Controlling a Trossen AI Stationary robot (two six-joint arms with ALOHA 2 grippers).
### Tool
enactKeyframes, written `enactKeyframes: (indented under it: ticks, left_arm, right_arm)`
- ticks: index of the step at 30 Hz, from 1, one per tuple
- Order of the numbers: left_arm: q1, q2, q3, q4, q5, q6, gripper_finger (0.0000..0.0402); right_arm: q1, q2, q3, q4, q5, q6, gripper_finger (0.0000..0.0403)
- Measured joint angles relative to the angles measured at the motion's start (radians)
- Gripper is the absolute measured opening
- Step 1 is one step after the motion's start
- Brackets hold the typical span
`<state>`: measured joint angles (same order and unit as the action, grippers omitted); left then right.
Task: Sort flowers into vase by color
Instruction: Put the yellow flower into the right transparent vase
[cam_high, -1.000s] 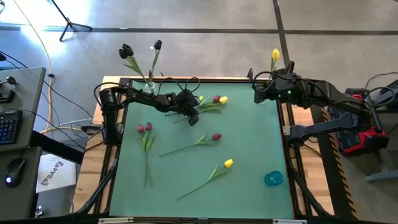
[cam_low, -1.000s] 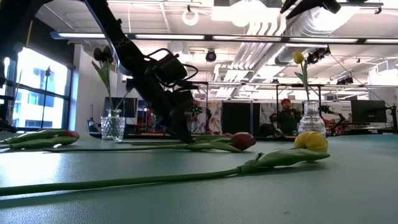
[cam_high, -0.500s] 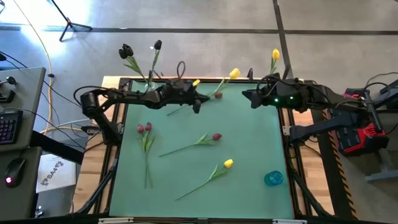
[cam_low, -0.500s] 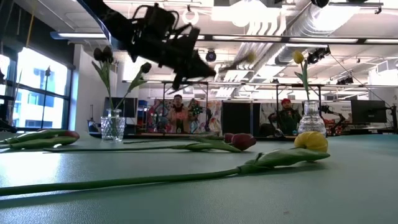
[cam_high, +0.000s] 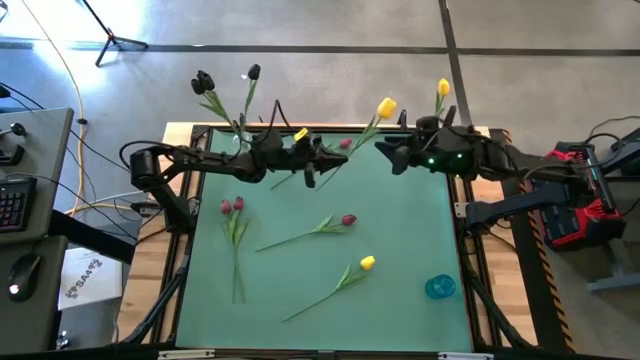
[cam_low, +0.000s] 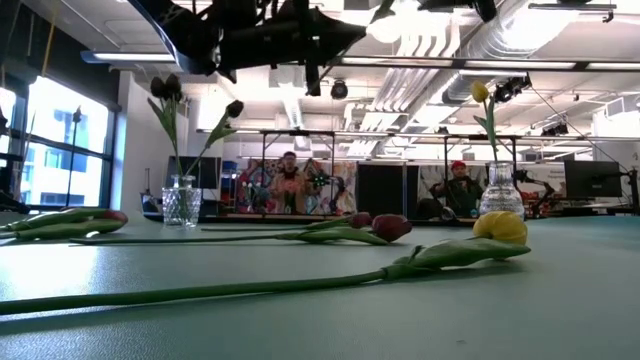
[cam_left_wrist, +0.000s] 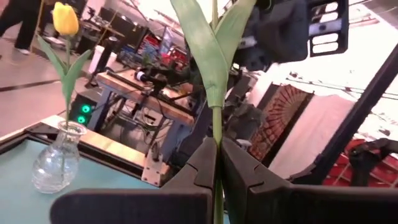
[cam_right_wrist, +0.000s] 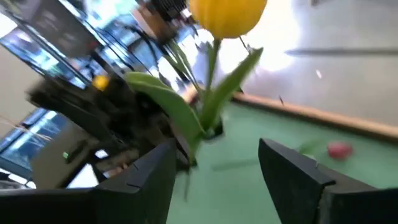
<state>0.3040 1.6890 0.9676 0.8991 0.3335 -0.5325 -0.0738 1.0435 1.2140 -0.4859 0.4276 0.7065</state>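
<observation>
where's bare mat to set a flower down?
Free: right strip between the right gripper and empty glass vase; front-left corner beside the red pair. Crowded: back edge, where the left gripper holds a yellow tulip, and mid-mat around the red tulip and yellow one.

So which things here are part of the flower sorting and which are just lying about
Part of the job:
- yellow tulip gripped by the left hand
- open right hand facing it
- tulips on the mat
- black-tulip vase
- yellow-tulip vase
- empty glass vase

Lying about:
- keyboard
- mouse
</observation>
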Motion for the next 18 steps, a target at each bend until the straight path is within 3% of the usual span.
enactKeyframes:
  ticks: [5, 18]
  left_arm:
    - [0.001, 0.0, 0.0, 0.003, 0.041, 0.002, 0.0]
    - [-0.032, 0.0, 0.0, -0.018, 0.05, 0.175, 0.0]
  right_arm:
    - [-0.002, -0.03, 0.0, 0.115, 0.006, -0.1, 0.0202]
    - [-0.058, -0.008, 0.0, 0.103, -0.075, -0.058, 0.0158]
